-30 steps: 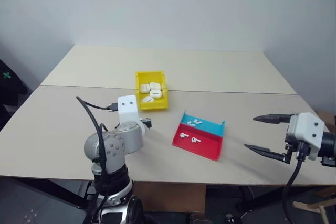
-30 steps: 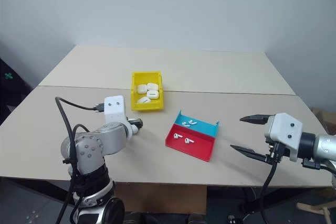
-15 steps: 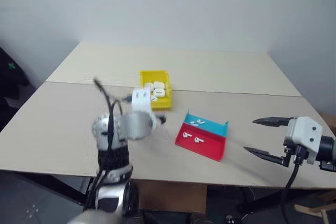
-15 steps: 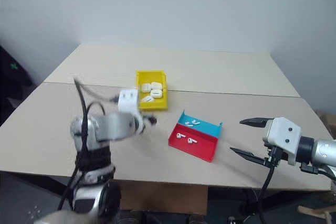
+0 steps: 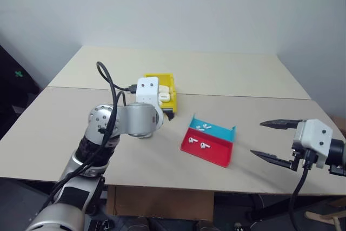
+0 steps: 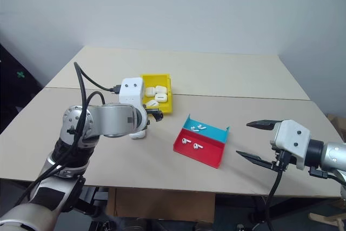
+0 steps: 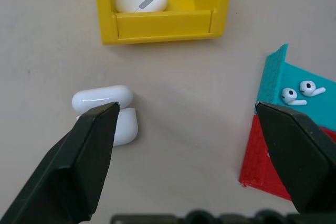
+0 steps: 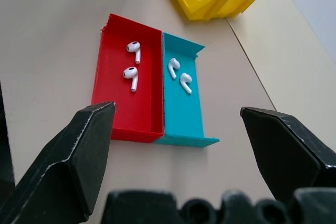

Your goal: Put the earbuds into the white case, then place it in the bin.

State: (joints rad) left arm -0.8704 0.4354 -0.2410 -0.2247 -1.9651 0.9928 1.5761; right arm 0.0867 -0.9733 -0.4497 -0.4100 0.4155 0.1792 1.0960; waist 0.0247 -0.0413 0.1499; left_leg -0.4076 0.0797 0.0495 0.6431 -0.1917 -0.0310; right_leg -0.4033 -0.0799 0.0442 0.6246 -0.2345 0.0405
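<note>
A white case lies on the table in front of the yellow bin, and its lid looks swung open. My left gripper hovers open above the bare table between this case and the tray, with one finger over the case's edge. Two earbuds lie in the tray's red half and two more earbuds in its blue half. Off to the right, my right gripper stands open and empty, pointing at the tray.
Several other white cases lie inside the bin. The red and blue tray sits mid-table, right of the bin. A black cable loops over my left arm. The table's front edge runs just below the tray.
My left arm has risen and swung forward and right, from low over the middle of the table up toward the bin. The right gripper has stayed in place. The camera view shifted slightly.
</note>
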